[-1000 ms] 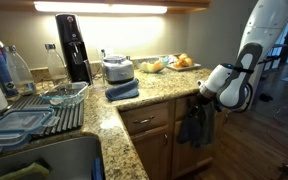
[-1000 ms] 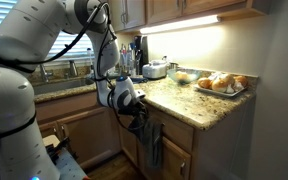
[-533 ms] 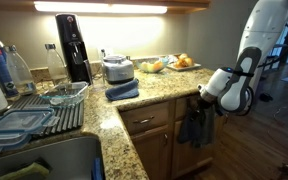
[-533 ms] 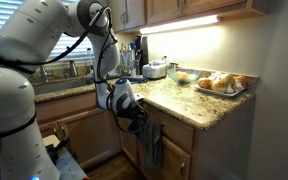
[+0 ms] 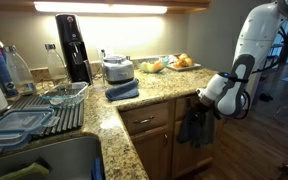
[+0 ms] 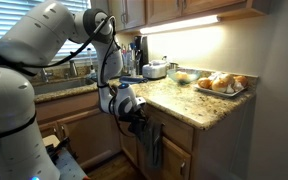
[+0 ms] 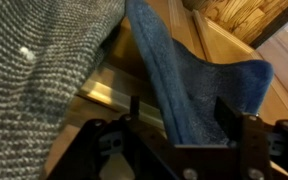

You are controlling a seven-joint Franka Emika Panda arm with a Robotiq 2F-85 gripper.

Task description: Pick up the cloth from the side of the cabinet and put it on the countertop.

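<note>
The slate-blue cloth hangs limp on the side of the brown wooden cabinet, just under the rounded edge of the speckled granite countertop. It also shows in an exterior view. My gripper is pressed up to the top of the cloth at the cabinet corner. In the wrist view the blue cloth runs down between the two dark fingers of my gripper. The jaws stand apart on either side of it, not closed.
A coarser grey knit fabric hangs beside the cloth. A thick folded blue towel, a small appliance, a plate of food and a dish rack sit on the counter. Wooden floor lies beyond the cabinet.
The arm has sunk slightly and pushed the gripper a little closer onto the hanging cloth. The cloth has not moved.
</note>
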